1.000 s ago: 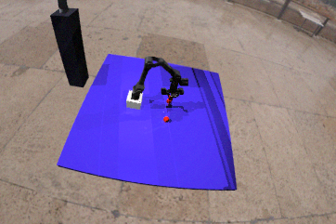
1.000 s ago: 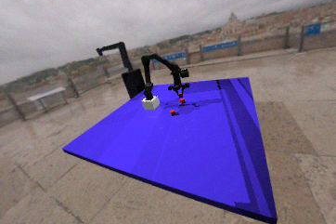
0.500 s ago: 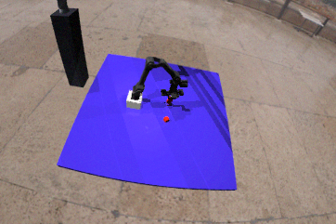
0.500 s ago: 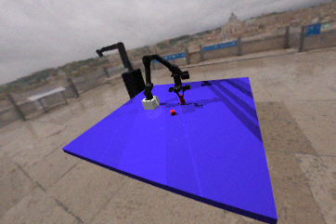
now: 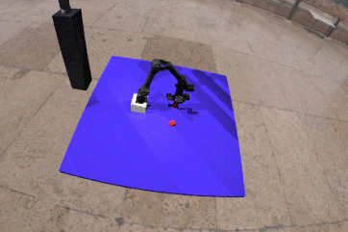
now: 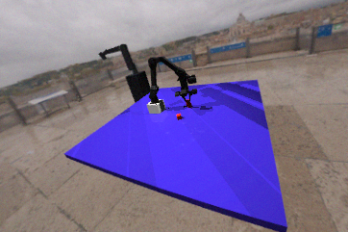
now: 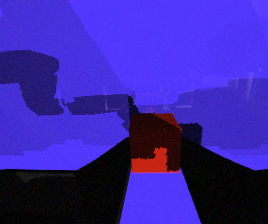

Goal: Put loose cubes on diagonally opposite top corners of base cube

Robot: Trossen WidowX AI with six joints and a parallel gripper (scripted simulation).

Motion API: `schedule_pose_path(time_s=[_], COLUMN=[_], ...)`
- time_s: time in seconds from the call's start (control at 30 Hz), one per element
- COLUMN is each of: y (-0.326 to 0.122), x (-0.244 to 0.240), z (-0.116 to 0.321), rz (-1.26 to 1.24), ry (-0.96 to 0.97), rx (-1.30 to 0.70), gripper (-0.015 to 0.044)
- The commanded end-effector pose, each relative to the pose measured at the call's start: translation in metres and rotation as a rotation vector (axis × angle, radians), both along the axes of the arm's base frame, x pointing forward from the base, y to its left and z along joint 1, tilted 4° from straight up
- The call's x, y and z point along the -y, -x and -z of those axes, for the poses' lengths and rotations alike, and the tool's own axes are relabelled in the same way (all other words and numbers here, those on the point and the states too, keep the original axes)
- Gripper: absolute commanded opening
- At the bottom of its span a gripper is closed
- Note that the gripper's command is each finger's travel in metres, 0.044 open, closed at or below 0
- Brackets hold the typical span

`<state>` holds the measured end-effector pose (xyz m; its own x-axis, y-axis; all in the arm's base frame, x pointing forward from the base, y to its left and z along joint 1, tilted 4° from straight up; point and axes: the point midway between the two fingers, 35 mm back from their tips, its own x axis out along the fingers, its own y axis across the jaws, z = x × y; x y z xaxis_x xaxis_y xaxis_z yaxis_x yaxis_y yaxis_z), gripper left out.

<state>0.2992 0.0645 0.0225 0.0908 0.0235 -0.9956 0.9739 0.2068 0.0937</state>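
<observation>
My gripper [image 5: 175, 105] [image 6: 188, 104] [image 7: 153, 142] points down, low over the blue mat, and is shut on a red cube [image 7: 152, 141]. The held cube looks level between the fingers in the wrist view, its front partly in shadow. Another red cube [image 5: 172, 123] [image 6: 179, 116] lies on the mat, apart from the gripper and nearer the top and exterior views. A faint reddish tip [image 7: 152, 109] shows just beyond the held cube. Whether a third cube is under or behind the held one is hidden, and I cannot tell which cube is the base.
The arm stands on a white block [image 5: 138, 107] [image 6: 155, 109] left of the cubes. The blue mat [image 5: 144, 163] [image 6: 159, 153] carries broad dark shadows. A black pillar [image 5: 72, 49] [image 6: 137, 86] with another arm stands beyond its left edge.
</observation>
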Motion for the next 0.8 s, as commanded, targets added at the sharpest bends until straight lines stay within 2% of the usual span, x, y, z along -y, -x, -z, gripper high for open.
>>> schedule_pose_path(time_s=[0.0, 0.33, 0.47, 0.77], y=[-0.0003, -0.0003, -0.0003, 0.0008], x=[0.0003, 0.0003, 0.0003, 0.0002], z=[0.0011, 0.0011, 0.0011, -0.0082], rz=[0.000, 0.000, 0.000, 0.000], ry=[0.003, 0.003, 0.003, 0.000], rx=[0.002, 0.002, 0.002, 0.000], gripper=[0.0105, 0.0105, 0.0205, 0.0205])
